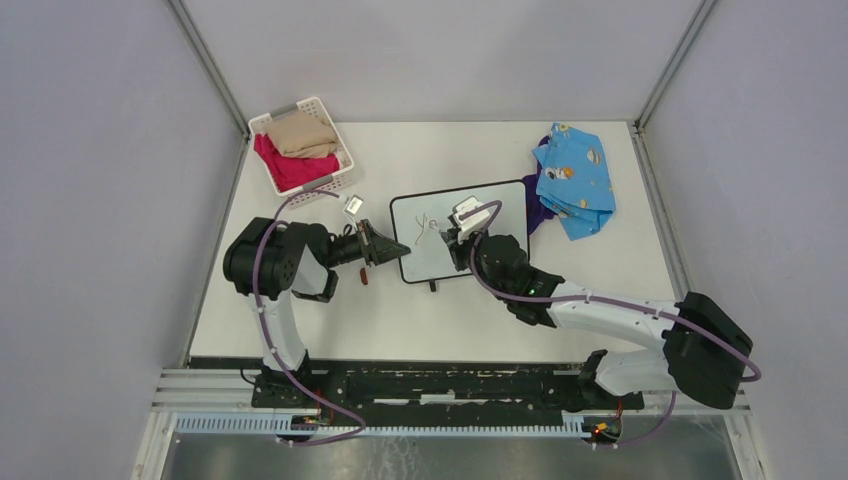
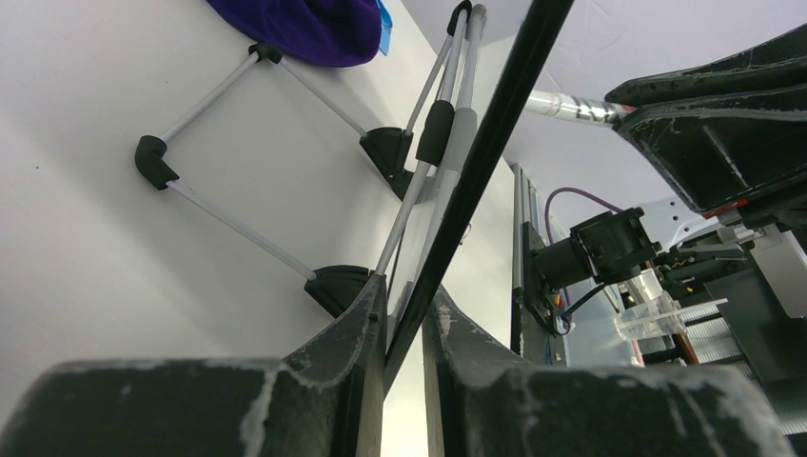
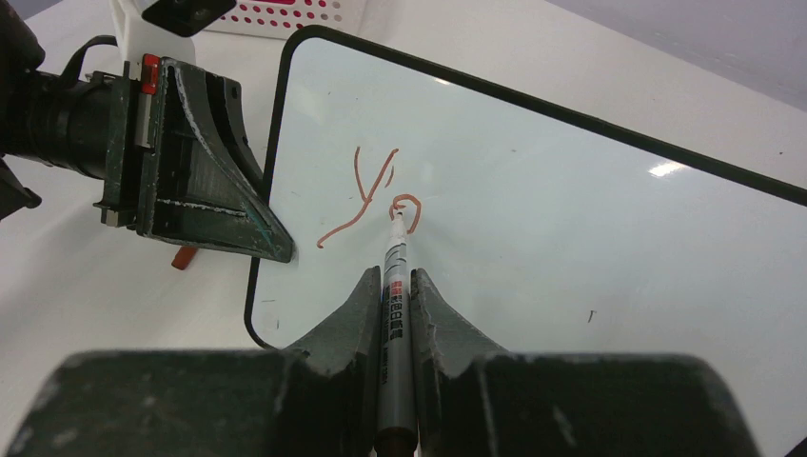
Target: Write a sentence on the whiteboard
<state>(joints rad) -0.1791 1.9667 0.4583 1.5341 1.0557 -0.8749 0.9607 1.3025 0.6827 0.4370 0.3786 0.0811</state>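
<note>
While the black left gripper (image 1: 393,249) pinches the left edge of the small, black-framed rectangular whiteboard (image 1: 505,208) at mid-table, the right gripper (image 3: 392,278) clamps one slim white marker pen (image 3: 398,238), its tip on the surface. The writing looks barely begun, with two orange-red marks (image 3: 366,195), perhaps "y" and "o". The next move calls for steady strokes rightward. One board, one marker, two grippers.

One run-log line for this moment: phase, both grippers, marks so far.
phase: writing | left gripper: shut on whiteboard edge | right gripper: shut on marker, tip on whiteboard | marks: orange strokes, sentence unfinished
</note>
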